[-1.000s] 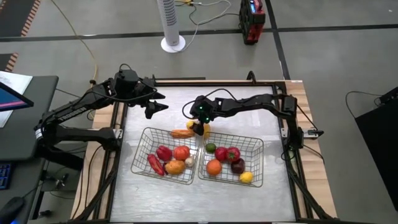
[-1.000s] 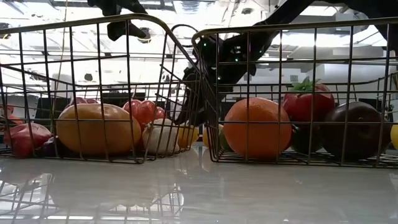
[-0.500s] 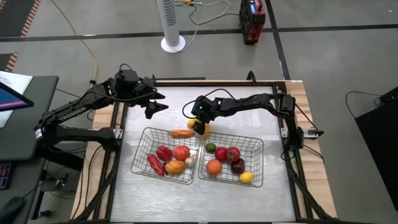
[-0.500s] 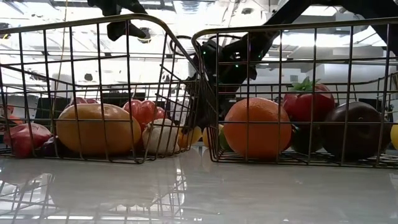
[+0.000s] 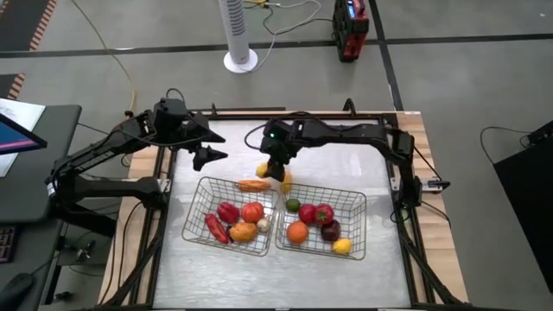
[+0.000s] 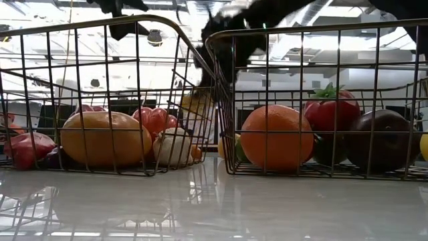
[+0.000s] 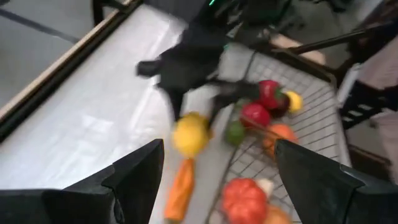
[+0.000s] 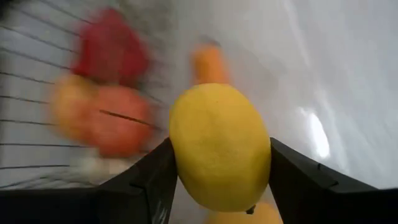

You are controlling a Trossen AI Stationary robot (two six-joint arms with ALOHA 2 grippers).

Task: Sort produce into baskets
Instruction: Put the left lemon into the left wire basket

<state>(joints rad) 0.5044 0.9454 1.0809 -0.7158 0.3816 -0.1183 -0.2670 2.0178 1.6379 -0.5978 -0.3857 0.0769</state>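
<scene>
Since 1 s ago: R arm came up off the table w/ the lemon [image 8: 221, 146], and my right gripper [image 5: 276, 169] now hangs behind the gap between the two baskets. Fingers clamped on the lemon's sides, seen clearly in wrist view. Second yellow piece [image 5: 286, 183] stays on the table just under it, carrot [image 5: 253, 185] beside it by the left basket's [image 5: 195, 207] back rim.

Step, as I read it: carry lemon over to the left basket, right side. Do it well: keep height above the wire rim before going sideways, release low over a bare patch so it doesn't bounce off the tomato.

Room: rims of both baskets nearly touch at centre, so no dropping short. Left gripper [image 5: 203, 155] is parked open, back-left, well apart from me. Path fwd-left looks free.
</scene>
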